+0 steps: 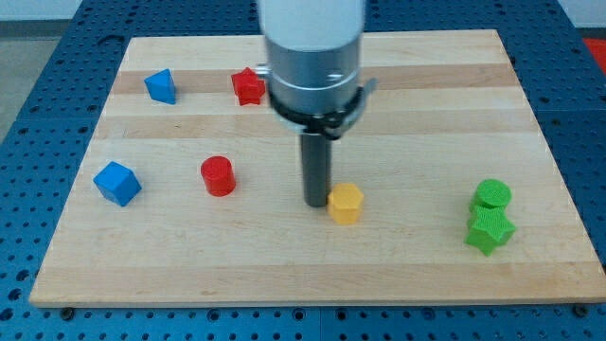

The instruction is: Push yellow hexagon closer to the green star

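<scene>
My tip (pixel 316 203) rests on a pale wooden board (pixel 398 256), just beside the yellow hexagon (pixel 346 203) on that block's left as the view has it; the two look to be touching or very nearly so, though the contact itself cannot be confirmed. The rod carries no jaws at all, so there is nothing to open, close or grip.

The yellow hexagon stands a little below the board's middle and slightly toward the view's right. It sits flat on its base, and being squat and nearly as wide as it is tall, it shows no clear long axis; which way its corners point cannot be made out at this size.

The green star (pixel 490 230) lies well apart from the hexagon, toward the view's right and slightly lower, near the board's right edge. A second green block (pixel 492 195) (rounded, apparently a cylinder) sits just above the star, touching it or very close. Bare wood stretches between the hexagon and the star.

On the view's left, a red cylinder (pixel 218 176) stands near the middle height, with a blue cube (pixel 117 183) farther left. Near the view's top, a smaller blue block (pixel 161 86) and a red star (pixel 249 87) sit apart, the red star partly hidden by the arm's grey housing (pixel 315 76).
</scene>
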### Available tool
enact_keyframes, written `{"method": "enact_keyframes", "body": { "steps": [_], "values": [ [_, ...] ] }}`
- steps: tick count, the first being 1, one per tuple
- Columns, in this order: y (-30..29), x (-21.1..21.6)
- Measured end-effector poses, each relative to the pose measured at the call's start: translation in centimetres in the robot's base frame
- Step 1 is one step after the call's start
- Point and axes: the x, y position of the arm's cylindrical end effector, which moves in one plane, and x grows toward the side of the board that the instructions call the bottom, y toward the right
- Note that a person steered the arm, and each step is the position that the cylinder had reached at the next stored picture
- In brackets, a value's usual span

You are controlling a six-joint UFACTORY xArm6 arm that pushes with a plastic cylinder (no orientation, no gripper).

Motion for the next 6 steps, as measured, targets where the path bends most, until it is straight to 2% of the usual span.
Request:
{"method": "enact_keyframes", "body": {
  "steps": [2,3,5,6],
  "values": [
    [4.8,0.8],
    [4.8,0.0],
    [7.4,2.0],
    [11.3,2.0]
  ]
}}
